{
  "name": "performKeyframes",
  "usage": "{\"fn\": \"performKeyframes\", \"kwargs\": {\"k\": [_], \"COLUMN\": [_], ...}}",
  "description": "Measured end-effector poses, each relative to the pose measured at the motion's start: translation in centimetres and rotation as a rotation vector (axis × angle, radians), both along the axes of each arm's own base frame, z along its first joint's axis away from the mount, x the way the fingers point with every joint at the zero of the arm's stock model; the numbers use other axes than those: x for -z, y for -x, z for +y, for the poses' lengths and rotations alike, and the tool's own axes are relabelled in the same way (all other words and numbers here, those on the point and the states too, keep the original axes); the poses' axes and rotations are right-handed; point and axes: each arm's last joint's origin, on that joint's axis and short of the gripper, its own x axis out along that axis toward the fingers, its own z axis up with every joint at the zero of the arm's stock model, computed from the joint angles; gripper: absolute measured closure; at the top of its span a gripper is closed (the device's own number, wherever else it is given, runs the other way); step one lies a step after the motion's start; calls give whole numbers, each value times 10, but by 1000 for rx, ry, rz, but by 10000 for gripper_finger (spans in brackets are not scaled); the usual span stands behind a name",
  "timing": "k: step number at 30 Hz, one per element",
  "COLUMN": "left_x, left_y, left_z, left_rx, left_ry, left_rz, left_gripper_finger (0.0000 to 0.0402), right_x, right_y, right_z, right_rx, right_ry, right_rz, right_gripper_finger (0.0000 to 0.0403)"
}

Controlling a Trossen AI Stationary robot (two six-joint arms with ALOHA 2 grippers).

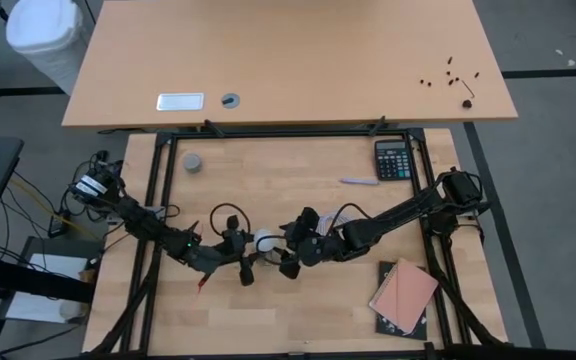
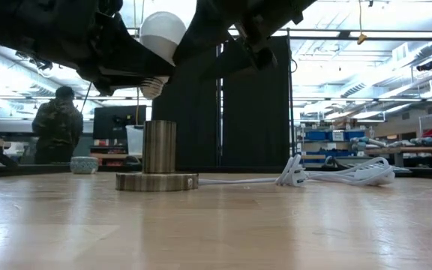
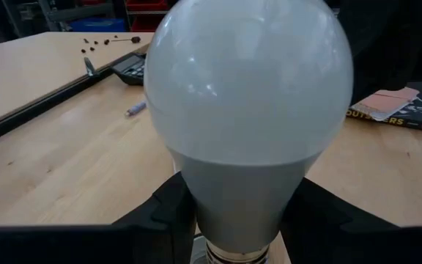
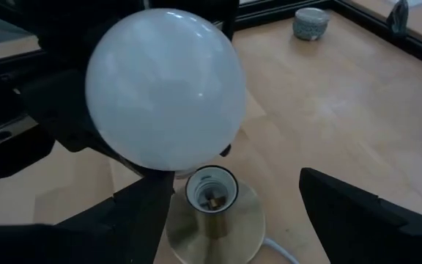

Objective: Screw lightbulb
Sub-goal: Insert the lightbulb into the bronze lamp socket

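The white lightbulb [image 2: 162,34] hangs tilted in the air, globe up, with its grey screw end [image 2: 152,86] a short way above the metal socket tube [image 2: 158,146] of the round disc base [image 2: 156,181]. My left gripper [image 1: 248,252] is shut on the bulb [image 3: 247,81]. My right gripper [image 1: 284,252] is open just to the bulb's right and touches nothing. In the right wrist view its fingers stand on either side of the base [image 4: 212,220], whose open socket [image 4: 211,189] faces up under the bulb [image 4: 163,92]. My left gripper pinches the bulb's narrow neck [image 3: 237,205], just above the screw end, between its two fingers [image 3: 168,213]. The fingers come roughly level from the table's left. The bulb is lifted clear, globe up and tilted, with its screw end above the socket.
A white cord [image 2: 336,174] runs from the base toward the table's right. A grey cap [image 1: 194,162], a pen [image 1: 358,181] and a calculator [image 1: 393,158] lie farther back, and a book [image 1: 404,297] lies near the right front. A person [image 2: 58,124] stands in the room beyond.
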Motion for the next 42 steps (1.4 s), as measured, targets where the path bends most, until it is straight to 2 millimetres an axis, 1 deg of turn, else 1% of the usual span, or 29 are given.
{"fn": "performKeyframes", "kwargs": {"k": [8, 15, 17, 21, 32, 36, 42], "left_x": [3, 21, 25, 27, 33, 33, 33], "left_y": [-2, -5, -6, -7, -7, -7, -7], "left_z": [2, 1, 2, 3, 2, 2, 2], "left_rx": [22, -2, -23, -46, -19, -12, -8], "left_ry": [19, 8, -1, -10, 6, -15, -18], "left_rz": [26, 77, 84, 77, 108, 118, 119], "left_gripper_finger": [238, 238, 238, 238, 237, 222, 175], "right_x": [1, 15, 16, 18, 19, 18, 18], "right_y": [1, -1, -1, -2, -2, -3, -3], "right_z": [0, 0, 0, 0, 0, 0, 0], "right_rx": [0, 15, 17, 16, -5, -6, -6], "right_ry": [3, 15, 20, 19, 19, 16, 15], "right_rz": [17, 63, 72, 72, 81, 76, 75], "right_gripper_finger": [94, 94, 94, 94, 94, 94, 94]}}
